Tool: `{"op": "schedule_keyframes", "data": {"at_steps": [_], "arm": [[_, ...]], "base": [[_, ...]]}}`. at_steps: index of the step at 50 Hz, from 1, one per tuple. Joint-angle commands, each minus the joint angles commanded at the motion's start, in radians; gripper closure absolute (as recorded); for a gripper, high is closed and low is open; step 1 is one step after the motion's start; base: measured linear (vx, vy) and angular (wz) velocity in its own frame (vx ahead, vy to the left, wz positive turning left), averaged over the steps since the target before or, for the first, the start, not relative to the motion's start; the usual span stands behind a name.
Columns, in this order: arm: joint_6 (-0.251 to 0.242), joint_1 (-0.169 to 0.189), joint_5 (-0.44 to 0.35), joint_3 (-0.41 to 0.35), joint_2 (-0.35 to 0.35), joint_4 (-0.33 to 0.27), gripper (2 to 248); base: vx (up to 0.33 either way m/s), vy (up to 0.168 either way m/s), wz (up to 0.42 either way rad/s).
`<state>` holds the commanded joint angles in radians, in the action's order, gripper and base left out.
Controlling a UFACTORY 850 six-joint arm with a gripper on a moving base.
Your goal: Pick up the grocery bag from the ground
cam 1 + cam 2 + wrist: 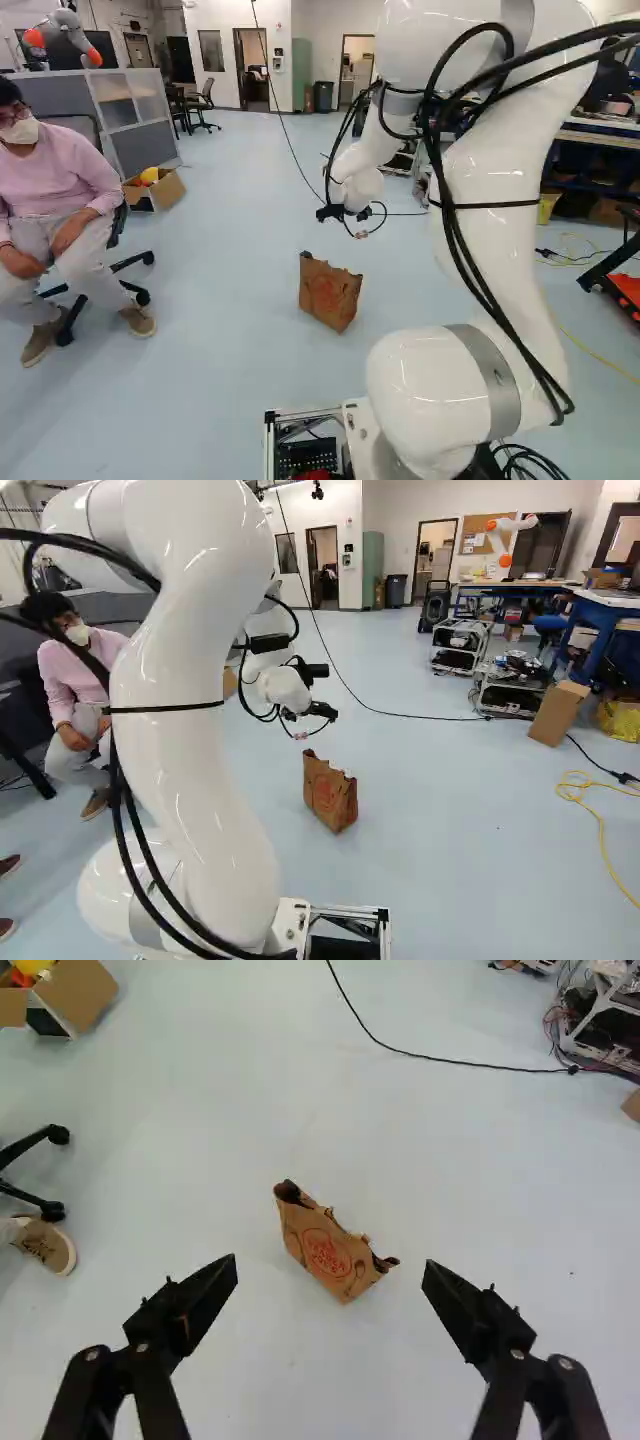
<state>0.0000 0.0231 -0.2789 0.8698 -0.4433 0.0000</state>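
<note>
Wide open and empty, the end effector point(330, 1263) could topple the paper grocery bag point(322, 1250) by closing askew to its slanting mouth.

In both base views, at six o'clock from centre: a brown paper grocery bag point(329, 293), red print on one side, crumpled jagged top, standing upright on the pale blue floor point(225, 340).
</note>
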Motion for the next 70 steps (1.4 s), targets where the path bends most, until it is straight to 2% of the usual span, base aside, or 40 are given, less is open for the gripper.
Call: {"op": "schedule_keyframes", "data": {"at_steps": [27,70], "arm": [[0.000,0.054,0.177,0.226,-0.161,0.000,3],[0.000,0.130,0.407,0.606,-0.410,0.000,3]], "base": [[0.000,0.000,0.000],[0.000,0.000,0.000]]}}
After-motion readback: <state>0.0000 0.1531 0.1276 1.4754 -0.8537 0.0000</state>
